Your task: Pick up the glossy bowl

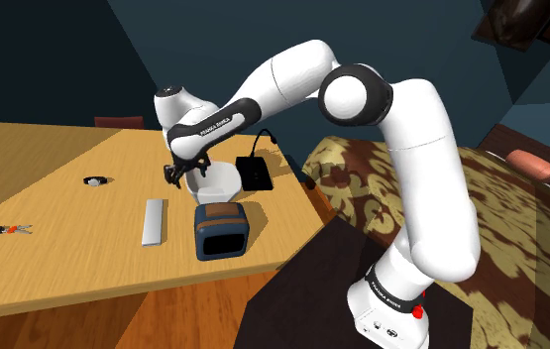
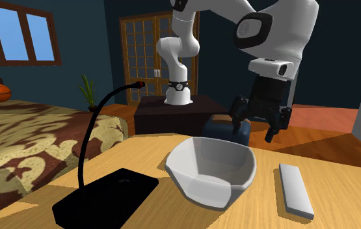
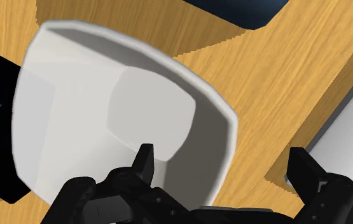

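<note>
Here, a broad table (image 1: pixel 55 169) of pale wood with straight grain carries every object. Beside it, at the shoulder view's right, lies a bed (image 1: pixel 500 203) under a brown-and-cream patterned cover. The white arm (image 1: pixel 401 129), smooth-shelled with dark joints, rises from its dark box stand (image 1: pixel 312 288) and reaches left over the table's near right part.

The black gripper (image 3: pixel 223 159) hangs just above the bowl (image 2: pixel 205 166). Its fingers stand apart, one over the bowl's hollow and the other outside the rim above bare wood, clasping nothing.

The bowl is white and smooth, rounded-square in plan, with sloping walls, a thin rim and a flat square floor. It sits upright between three neighbours:
- A dark blue rounded box (image 1: pixel 221 230) with a brown top band and a black front panel lies nearer the stand.
- A flat matt black base (image 2: pixel 107 195) bearing a slender curved stalk (image 2: pixel 89 136) lies on the far side.
- A thin grey rectangular bar (image 1: pixel 153 220) lies at the shoulder view's left.

Well apart, further left, lie a bunch of keys (image 1: pixel 0 230) and a small round object (image 1: pixel 95 181).
</note>
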Controlling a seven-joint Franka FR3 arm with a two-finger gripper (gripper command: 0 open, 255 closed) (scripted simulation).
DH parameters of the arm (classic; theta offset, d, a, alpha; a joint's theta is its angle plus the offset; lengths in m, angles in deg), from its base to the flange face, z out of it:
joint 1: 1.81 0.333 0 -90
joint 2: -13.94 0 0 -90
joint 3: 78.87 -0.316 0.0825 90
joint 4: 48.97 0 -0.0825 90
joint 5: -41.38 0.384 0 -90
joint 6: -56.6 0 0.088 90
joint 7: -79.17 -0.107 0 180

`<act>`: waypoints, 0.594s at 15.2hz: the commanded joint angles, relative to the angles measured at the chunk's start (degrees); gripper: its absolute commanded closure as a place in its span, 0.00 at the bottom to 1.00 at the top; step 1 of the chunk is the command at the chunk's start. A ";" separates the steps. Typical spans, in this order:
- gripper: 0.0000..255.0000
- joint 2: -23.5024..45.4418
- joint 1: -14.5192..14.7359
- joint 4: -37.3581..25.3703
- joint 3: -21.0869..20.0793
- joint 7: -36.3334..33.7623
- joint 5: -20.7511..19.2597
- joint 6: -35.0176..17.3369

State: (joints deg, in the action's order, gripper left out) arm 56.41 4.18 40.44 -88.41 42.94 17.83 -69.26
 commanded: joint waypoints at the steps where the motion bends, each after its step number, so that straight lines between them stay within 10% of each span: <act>1: 0.00 1.53 0.30 -0.65 0.27 -0.49 -0.33 -0.82; 7: 0.00 4.02 0.59 -1.20 0.75 -1.17 -0.93 -2.71; 8: 1.00 3.96 0.58 -1.12 0.75 -1.17 -0.93 -2.72; 9: 1.00 4.00 0.58 -1.17 0.75 -1.17 -0.93 -2.72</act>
State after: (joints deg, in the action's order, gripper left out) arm 60.36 4.75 39.29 -87.67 41.80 16.92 -71.93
